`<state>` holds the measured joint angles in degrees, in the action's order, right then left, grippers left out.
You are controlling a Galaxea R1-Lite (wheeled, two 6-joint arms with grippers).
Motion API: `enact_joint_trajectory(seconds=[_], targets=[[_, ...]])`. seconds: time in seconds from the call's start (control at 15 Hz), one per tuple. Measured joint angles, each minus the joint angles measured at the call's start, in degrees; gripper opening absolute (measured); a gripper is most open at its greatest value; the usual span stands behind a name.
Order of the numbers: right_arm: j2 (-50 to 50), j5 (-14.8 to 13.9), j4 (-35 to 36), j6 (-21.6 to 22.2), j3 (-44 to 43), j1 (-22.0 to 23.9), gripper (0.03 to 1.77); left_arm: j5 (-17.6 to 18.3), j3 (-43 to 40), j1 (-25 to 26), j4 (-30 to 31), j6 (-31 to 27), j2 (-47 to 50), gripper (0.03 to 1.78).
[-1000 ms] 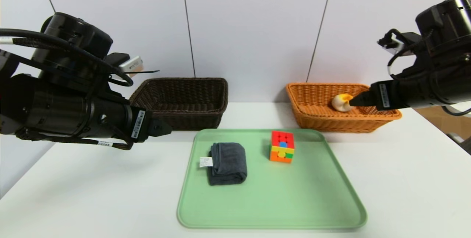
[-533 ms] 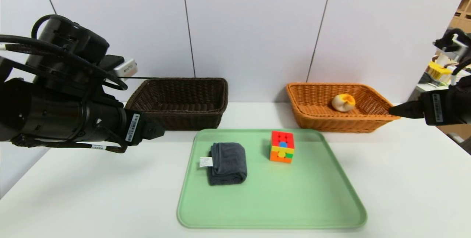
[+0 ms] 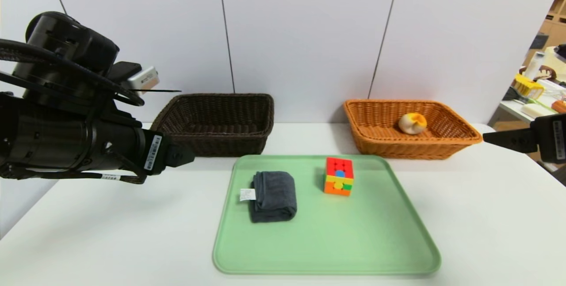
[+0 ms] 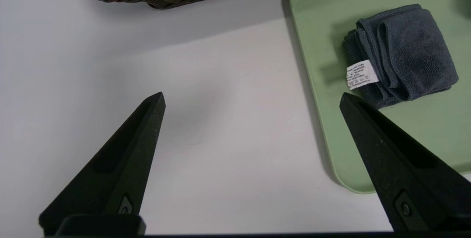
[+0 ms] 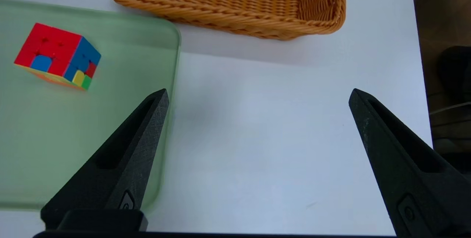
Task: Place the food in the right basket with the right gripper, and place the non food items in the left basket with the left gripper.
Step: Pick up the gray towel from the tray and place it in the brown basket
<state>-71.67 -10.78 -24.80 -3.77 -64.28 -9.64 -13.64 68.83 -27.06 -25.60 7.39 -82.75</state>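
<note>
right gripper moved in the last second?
Yes. The right gripper has pulled back from over the orange basket, where the bun lies, and now sits outside the basket's right rim, open.

The tray point(image 3: 327, 242) is light green. On it, the towel point(image 3: 273, 196) is dark grey with a small white tag point(image 3: 247, 194). The cube point(image 3: 339, 176) has red, orange, yellow, blue and green squares. The left basket point(image 3: 216, 122) is dark brown and woven. The right basket point(image 3: 411, 131) is orange and woven. The food point(image 3: 412, 123) in it is cream and yellow. The table point(image 3: 110, 233) is white. Both grippers, left point(image 4: 250, 98) and right point(image 5: 257, 98), are black.
</note>
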Motion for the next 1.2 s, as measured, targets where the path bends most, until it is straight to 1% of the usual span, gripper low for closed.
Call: enact_joint_trajectory(seconds=[0.33, 0.4, 0.73, 0.8, 0.93, 1.2], targets=[[-2.1, 0.2, -15.9, -0.2, -7.5, -0.2, 1.69, 0.0, -0.5, -0.1, -1.2, 0.0, 1.3, 1.69], [-2.6, 0.2, -17.8, -0.2, -8.1, -0.2, 1.69, 0.0, -0.6, -0.2, -1.5, 0.0, 1.5, 1.69], [-4.9, 0.2, -24.3, -0.5, -12.4, -0.3, 1.7, 0.0, -2.0, -1.0, -1.6, 0.1, 2.4, 1.69], [-5.5, 0.6, -25.9, -0.6, -13.2, -0.4, 1.7, 0.0, -2.1, -1.1, -1.6, 0.2, 2.6, 1.69], [-6.3, 2.0, -26.4, -0.1, -12.9, -0.4, 1.7, -0.1, -2.2, -1.1, -1.6, 0.3, 2.9, 1.69], [-6.3, 1.4, -25.8, 1.2, -11.5, 0.4, 1.7, -0.2, -2.6, -1.0, -1.6, 0.4, 3.0, 1.69]])
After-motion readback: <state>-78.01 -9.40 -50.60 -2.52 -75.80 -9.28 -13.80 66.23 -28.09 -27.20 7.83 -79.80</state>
